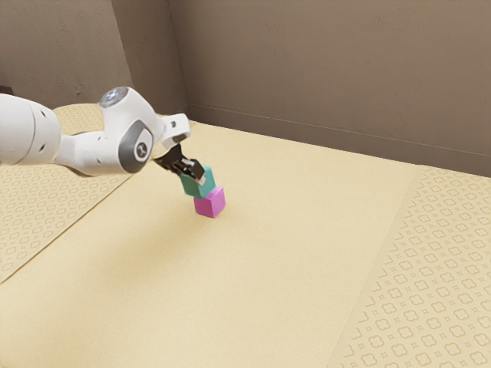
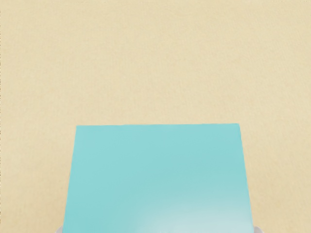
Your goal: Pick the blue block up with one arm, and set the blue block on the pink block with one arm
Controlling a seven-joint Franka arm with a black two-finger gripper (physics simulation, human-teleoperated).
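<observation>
Blue block [image 1: 198,185] hangs in my gripper [image 1: 192,173], whose two black fingers are clamped on its upper part from either side. It sits right at the top of the pink block [image 1: 210,203], touching it or all but touching; from the side camera I cannot tell whether its weight rests on the pink one yet. What worries me is the offset: the blue block looks shifted toward the exterior view's left of the pink block, not squarely over it. If I let go now it may catch only part of the top face, tip over the edge and drop onto the table [image 1: 307,253]. Some of that shift may be only the camera's angle, so I hold it as a risk and not a fact. A second danger is pressing down too far, which could shove the pink block sideways across the smooth tan surface, since nothing holds it in place. A third is parting the fingers unevenly and dragging the block off as they open. The block itself is a small cube, more teal than true blue, plain and matte with crisp edges. In the wrist view its flat face [image 2: 158,179] lies just under my hand, evenly coloured but for a paler patch nearest the hand.
</observation>
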